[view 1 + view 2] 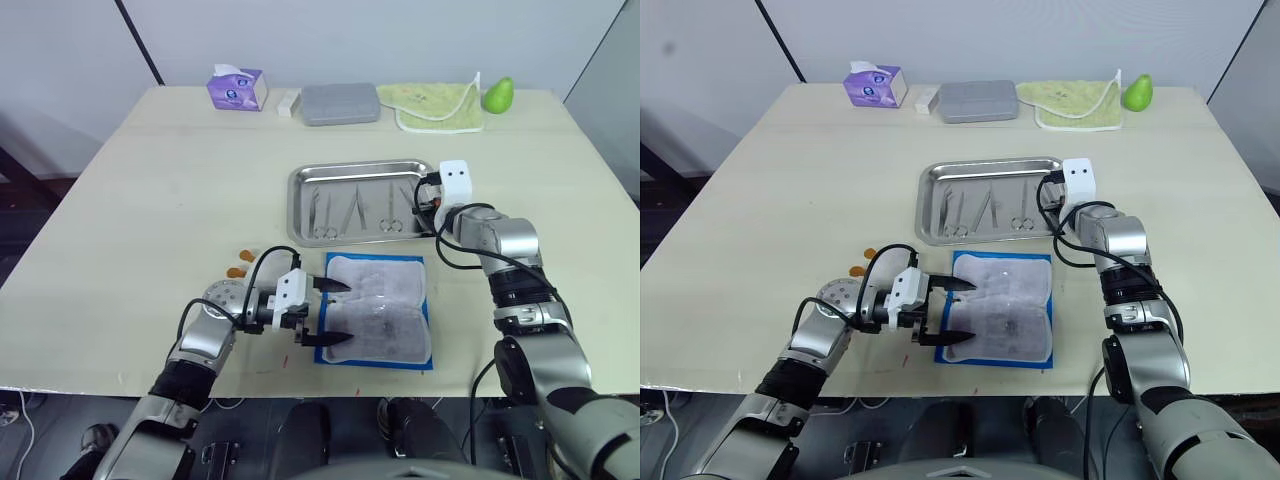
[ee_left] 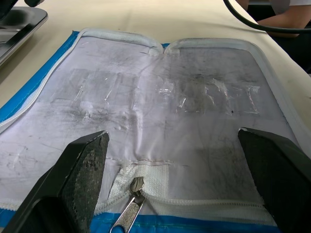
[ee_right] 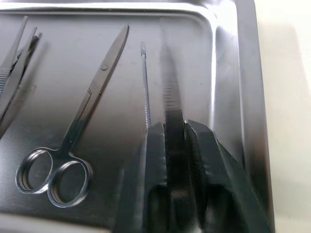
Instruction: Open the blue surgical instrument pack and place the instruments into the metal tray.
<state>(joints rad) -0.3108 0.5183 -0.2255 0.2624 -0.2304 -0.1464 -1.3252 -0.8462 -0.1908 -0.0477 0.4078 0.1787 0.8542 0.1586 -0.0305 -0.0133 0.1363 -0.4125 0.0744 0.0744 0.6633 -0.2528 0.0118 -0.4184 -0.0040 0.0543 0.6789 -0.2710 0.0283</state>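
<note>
The blue surgical instrument pack (image 1: 378,311) is laid open and emptied at 6 o'clock of the metal tray (image 1: 362,202), the left gripper (image 1: 331,312) spread wide over it. The last tweezers (image 3: 172,92), clamped in the right gripper (image 3: 176,127), are held over the tray's 3 o'clock end beside the instruments (image 1: 352,212); release is judged next

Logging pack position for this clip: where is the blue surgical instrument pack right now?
The blue surgical instrument pack lies unzipped and flat at the table's near edge, just in front of the metal tray, with the open left gripper at its left edge.
</note>
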